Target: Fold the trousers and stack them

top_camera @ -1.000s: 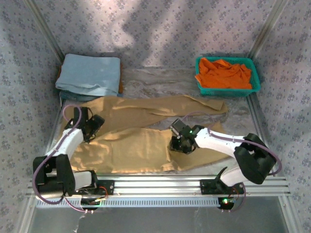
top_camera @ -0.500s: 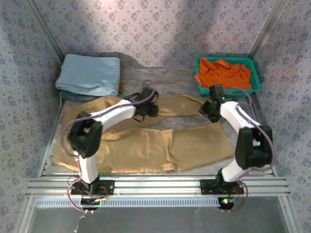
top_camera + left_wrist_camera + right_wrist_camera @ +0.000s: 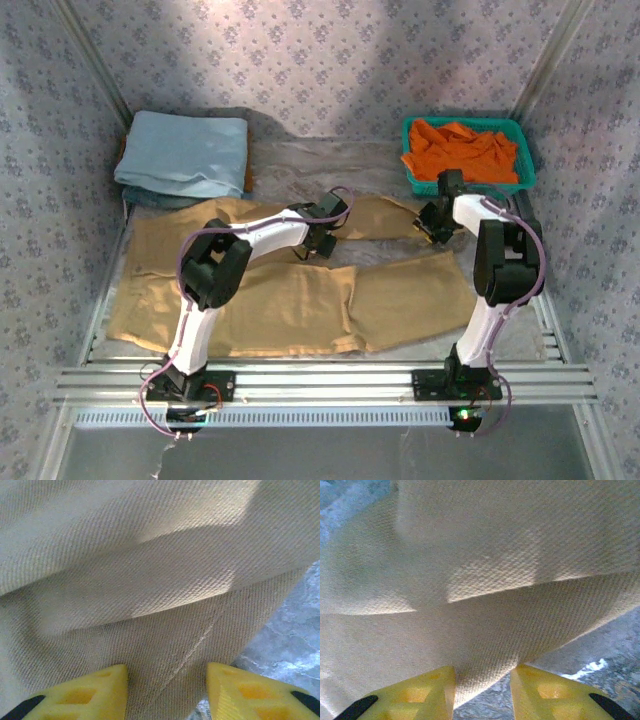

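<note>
Between floral-papered walls (image 3: pixel 330 60), on the crinkled silver table (image 3: pixel 300 165), left fingers (image 3: pixel 85 695) and right fingers (image 3: pixel 415 692) each close on the trousers (image 3: pixel 290 300).

The basket (image 3: pixel 526 160) stands just beyond the right hand (image 3: pixel 432 222).

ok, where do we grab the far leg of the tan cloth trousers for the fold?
Pinch the long tan cloth trousers at the far leg's edges, not mid-panel: it lies flat, so only edges offer a lip. Probably cuff end from the right, inner edge from the gap between legs. The right hand and left hand straddle cloth there.
</note>
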You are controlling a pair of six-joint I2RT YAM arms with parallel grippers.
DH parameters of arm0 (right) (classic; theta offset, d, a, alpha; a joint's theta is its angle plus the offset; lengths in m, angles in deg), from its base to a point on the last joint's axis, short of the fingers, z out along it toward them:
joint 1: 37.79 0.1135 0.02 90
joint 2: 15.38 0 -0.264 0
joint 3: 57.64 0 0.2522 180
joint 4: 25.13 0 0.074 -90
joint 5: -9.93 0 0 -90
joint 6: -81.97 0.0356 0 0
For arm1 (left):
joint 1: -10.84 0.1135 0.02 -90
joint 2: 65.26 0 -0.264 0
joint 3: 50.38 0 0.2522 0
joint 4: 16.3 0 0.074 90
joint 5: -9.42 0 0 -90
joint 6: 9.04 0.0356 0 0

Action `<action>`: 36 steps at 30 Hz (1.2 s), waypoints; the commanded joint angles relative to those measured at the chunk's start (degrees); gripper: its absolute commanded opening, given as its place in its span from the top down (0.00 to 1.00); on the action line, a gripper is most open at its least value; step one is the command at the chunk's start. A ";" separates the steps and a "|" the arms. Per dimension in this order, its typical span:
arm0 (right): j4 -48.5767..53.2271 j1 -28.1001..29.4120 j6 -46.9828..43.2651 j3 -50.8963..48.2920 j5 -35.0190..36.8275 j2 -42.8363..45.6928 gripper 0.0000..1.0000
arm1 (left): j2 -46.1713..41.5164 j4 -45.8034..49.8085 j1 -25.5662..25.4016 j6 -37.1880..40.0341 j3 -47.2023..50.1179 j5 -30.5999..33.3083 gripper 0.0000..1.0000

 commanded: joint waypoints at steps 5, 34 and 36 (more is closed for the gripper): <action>1.46 -0.32 -0.63 4.15 -0.59 -3.98 0.56 | -1.50 -2.57 0.15 3.64 4.10 1.53 0.83; 19.36 0.68 -11.01 30.54 -3.19 -9.28 0.49 | -25.35 -2.73 0.04 5.56 21.04 -9.11 1.00; 19.28 0.01 -11.13 28.34 -2.11 -6.44 0.48 | -25.04 -3.14 0.04 4.96 21.36 -10.37 1.00</action>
